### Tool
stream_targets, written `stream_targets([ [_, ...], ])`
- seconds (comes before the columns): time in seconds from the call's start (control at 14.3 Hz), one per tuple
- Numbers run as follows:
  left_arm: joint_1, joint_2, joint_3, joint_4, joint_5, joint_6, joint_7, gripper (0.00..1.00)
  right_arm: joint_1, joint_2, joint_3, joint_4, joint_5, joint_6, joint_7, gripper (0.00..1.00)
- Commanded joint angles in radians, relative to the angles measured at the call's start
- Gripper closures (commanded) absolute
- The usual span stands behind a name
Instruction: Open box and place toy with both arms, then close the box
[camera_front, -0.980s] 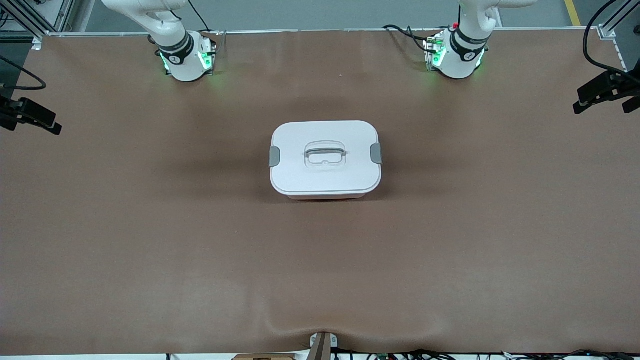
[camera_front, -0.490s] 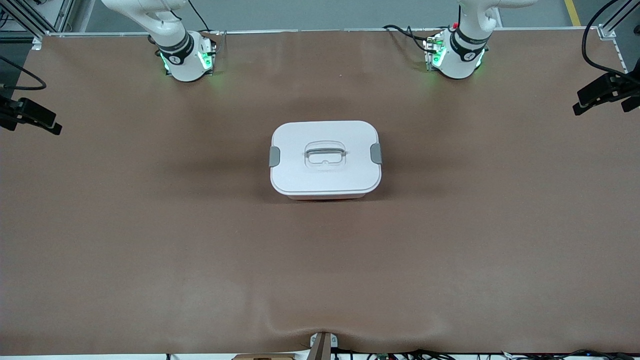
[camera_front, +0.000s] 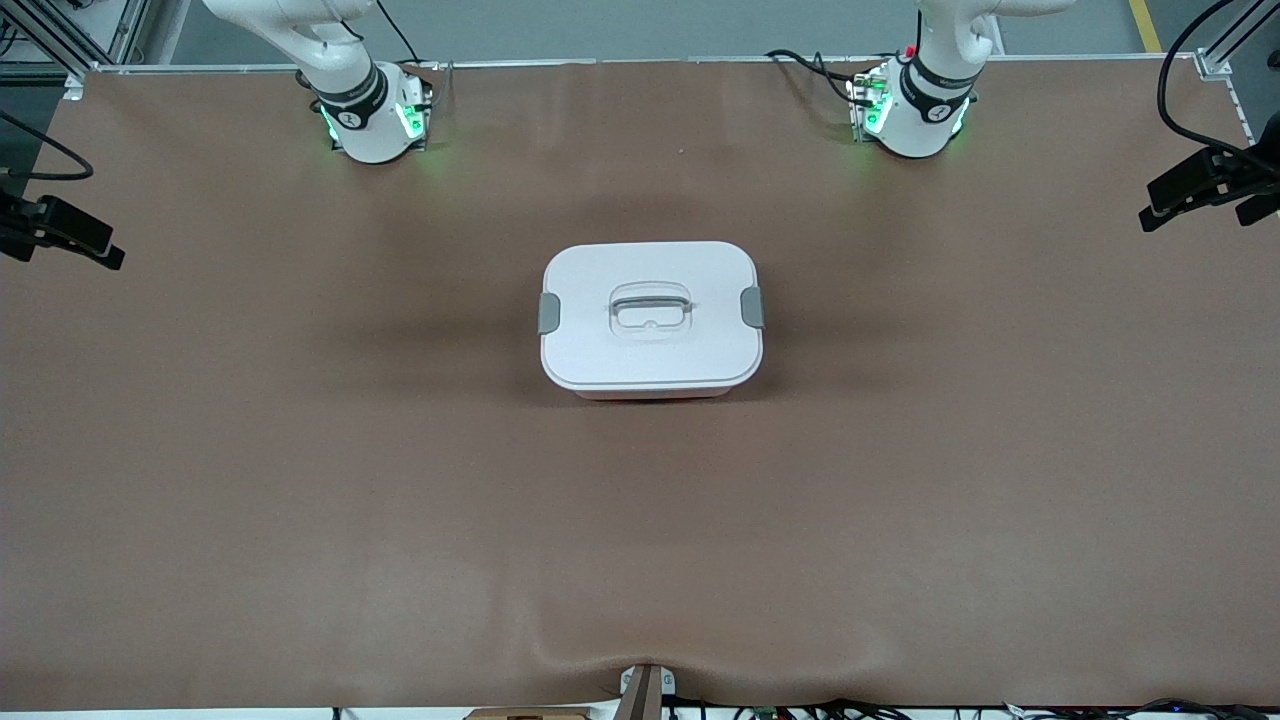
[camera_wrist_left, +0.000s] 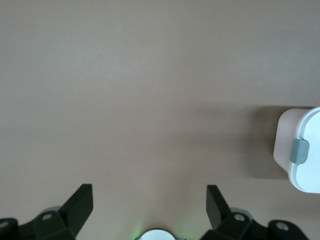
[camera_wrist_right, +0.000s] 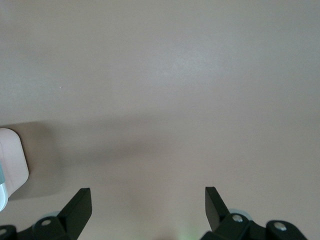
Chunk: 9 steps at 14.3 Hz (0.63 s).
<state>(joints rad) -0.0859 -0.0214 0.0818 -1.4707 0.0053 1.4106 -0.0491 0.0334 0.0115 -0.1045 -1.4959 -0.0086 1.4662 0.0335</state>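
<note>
Two grey side clips (camera_front: 549, 313) must be released before the rigid, smooth-lidded box (camera_front: 650, 315) is lifted by its recessed handle (camera_front: 651, 305), with both grippers' jaws spread wide over bare table (camera_front: 300, 450).

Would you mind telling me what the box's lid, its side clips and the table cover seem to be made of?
The lid looks like smooth matte white plastic: even colour, moulded rounded corners and a recessed handle. The clips seem to be grey plastic or rubber; the look leaves that open. The table cover appears to be a matte brown sheet, perhaps vinyl or paper, since it ripples softly along the edge nearest the camera.
</note>
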Motion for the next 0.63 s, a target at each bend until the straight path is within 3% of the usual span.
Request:
stream_targets([
  [0.0, 0.006, -0.005, 0.004, -0.003, -0.008, 0.007, -0.014, 0.00, 0.005, 0.012, 0.003, 0.017, -0.014, -0.012, 0.017, 0.00],
  [0.56, -0.003, -0.005, 0.001, -0.002, -0.008, 0.005, -0.017, 0.00, 0.003, 0.012, 0.002, 0.016, -0.016, -0.014, 0.017, 0.00],
])
